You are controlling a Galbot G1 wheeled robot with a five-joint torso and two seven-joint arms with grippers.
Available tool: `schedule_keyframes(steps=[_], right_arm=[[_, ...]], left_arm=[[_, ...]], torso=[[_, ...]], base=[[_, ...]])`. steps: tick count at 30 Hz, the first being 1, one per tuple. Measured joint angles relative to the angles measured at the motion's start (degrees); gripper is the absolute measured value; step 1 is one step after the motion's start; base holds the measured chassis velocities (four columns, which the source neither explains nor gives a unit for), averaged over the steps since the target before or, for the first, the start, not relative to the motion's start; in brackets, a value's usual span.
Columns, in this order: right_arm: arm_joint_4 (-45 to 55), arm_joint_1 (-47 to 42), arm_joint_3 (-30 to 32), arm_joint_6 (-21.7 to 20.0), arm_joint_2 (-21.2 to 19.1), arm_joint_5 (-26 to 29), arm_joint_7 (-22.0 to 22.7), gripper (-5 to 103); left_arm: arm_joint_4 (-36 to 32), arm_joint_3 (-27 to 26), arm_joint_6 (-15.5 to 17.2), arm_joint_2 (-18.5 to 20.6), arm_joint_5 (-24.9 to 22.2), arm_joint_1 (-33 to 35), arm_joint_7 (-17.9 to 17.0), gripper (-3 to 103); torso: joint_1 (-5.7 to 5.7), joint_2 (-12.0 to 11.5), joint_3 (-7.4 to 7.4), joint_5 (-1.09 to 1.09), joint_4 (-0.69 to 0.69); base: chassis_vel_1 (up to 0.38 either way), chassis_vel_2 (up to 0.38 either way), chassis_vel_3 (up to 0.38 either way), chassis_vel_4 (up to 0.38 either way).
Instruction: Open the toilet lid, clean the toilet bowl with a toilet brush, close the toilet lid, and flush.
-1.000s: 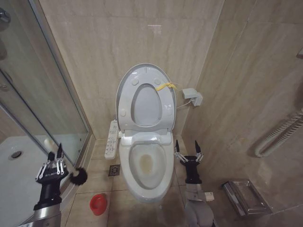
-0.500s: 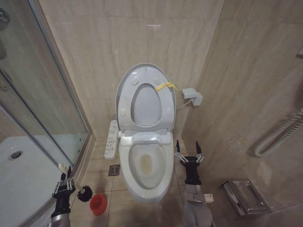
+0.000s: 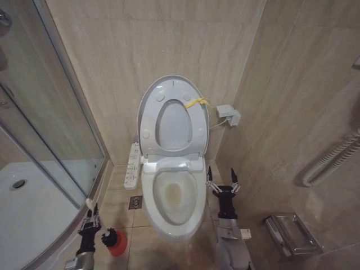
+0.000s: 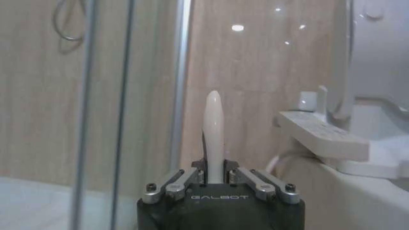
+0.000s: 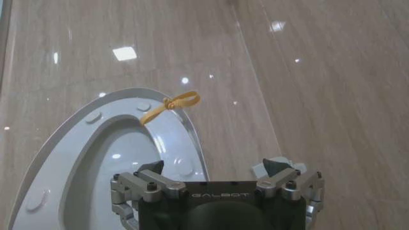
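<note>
Left gripper [image 3: 89, 221]: low by the shower, clamped on the toilet brush [image 3: 108, 236], bristles at the red holder [image 3: 118, 244].
Right gripper [image 3: 220, 181]: fingers spread, beside the toilet bowl [image 3: 174, 222].
Toilet lid [image 3: 147, 107]: raised upright.

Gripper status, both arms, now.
Left gripper: shut on the toilet brush, low by the red holder cup.
Right gripper: open, empty, upright beside the toilet bowl.
</note>
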Motion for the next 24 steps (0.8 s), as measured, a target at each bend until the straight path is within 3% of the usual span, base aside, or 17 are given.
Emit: schedule_keyframes(steps=[5,24], right_arm=[[0.1,-0.2,0.2,0.0,-0.4,0.1,0.0,100],[0.0,0.2,0.3,0.1,-1.3,1.0,0.0,100]], left_arm=[[4.1,-0.6,-0.8,-0.8,3.0,-2.2,0.4,16],[11.9,-3.4,-2.0,-3.4,6.5,-6.5,0.4,16]], torso=[[0.00,0.0,0.00,0.00,0.00],[0.00,0.0,0.00,0.00,0.00]], base=[[0.000,0.000,0.000,0.000],[0.000,0.000,0.000,0.000]])
